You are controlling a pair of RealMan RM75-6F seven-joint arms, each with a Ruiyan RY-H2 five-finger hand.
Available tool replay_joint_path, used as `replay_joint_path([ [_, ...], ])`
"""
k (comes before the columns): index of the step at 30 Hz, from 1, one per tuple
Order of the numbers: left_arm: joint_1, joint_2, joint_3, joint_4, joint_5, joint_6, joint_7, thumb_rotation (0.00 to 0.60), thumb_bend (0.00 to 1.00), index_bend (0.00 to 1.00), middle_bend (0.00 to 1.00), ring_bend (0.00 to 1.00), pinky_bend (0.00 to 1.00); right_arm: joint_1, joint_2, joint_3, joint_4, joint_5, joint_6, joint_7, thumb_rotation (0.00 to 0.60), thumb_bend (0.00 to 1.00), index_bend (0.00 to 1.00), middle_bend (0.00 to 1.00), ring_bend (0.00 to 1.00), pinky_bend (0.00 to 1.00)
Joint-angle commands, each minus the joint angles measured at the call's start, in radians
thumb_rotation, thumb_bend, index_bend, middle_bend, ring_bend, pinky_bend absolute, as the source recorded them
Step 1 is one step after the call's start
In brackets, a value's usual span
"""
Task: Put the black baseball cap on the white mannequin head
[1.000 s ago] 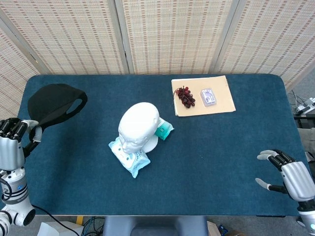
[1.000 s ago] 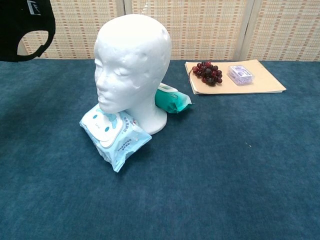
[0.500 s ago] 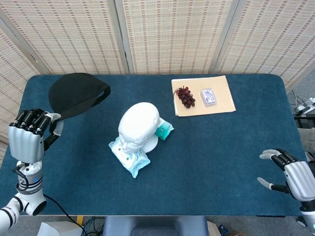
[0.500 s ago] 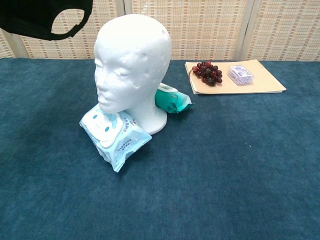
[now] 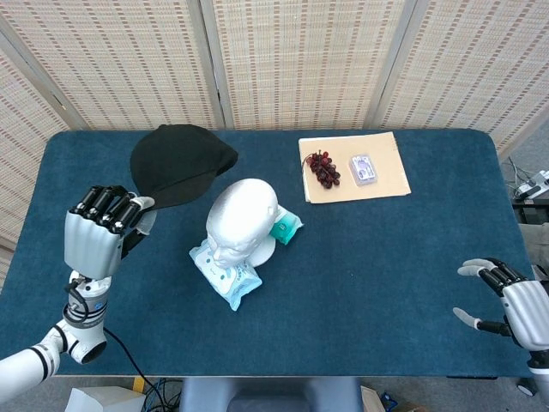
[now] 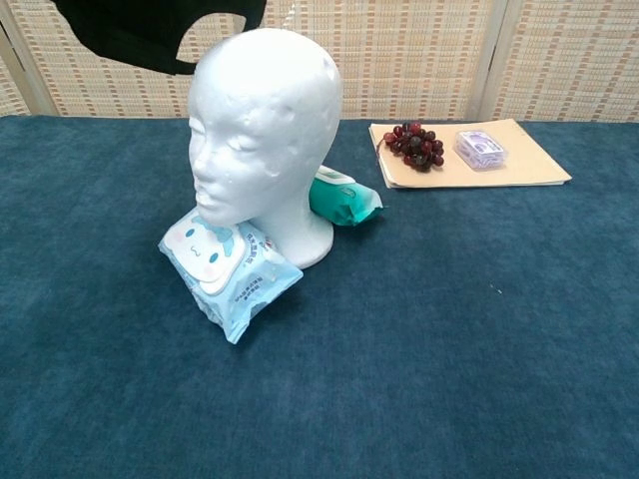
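Observation:
The white mannequin head [image 5: 240, 221] [image 6: 265, 130] stands upright near the table's middle. My left hand [image 5: 99, 240] holds the black baseball cap [image 5: 178, 163] [image 6: 150, 30] by its brim, lifted in the air just left of and above the head. The cap does not touch the head. In the chest view only the cap's lower part shows at the top edge. My right hand [image 5: 510, 302] hovers open at the table's front right corner, holding nothing.
A light blue wipes pack [image 5: 225, 276] [image 6: 228, 271] lies against the head's front; a teal pack [image 5: 286, 227] [image 6: 341, 200] lies behind it. At the back right a tan folder [image 5: 353, 167] [image 6: 469, 155] carries grapes [image 5: 323, 168] and a small clear box [image 5: 364, 170].
My left hand has carried the cap rightward from the table's left edge to just beside the mannequin head. My right hand has drifted slightly toward the right edge.

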Motion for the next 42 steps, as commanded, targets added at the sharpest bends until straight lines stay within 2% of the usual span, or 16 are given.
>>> replay_joint_path([
  [1, -0.017, -0.015, 0.000, -0.001, 0.007, -0.013, 0.012, 0.600, 0.38, 0.83, 0.74, 0.52, 0.59, -0.001, 0.002, 0.002, 0.003, 0.003, 0.001, 0.010, 0.600, 0.04, 0.35, 0.32, 0.26, 0.43],
  [21, -0.133, -0.110, 0.005, 0.009, 0.035, -0.080, 0.078, 0.600, 0.38, 0.83, 0.74, 0.52, 0.59, -0.007, 0.013, 0.009, 0.023, 0.011, 0.014, 0.066, 0.600, 0.04, 0.35, 0.32, 0.26, 0.43],
  [42, -0.159, -0.185, 0.045, 0.025, 0.083, -0.063, 0.147, 0.600, 0.38, 0.83, 0.74, 0.52, 0.59, -0.011, 0.019, 0.008, 0.030, 0.004, 0.022, 0.091, 0.600, 0.04, 0.35, 0.32, 0.26, 0.43],
])
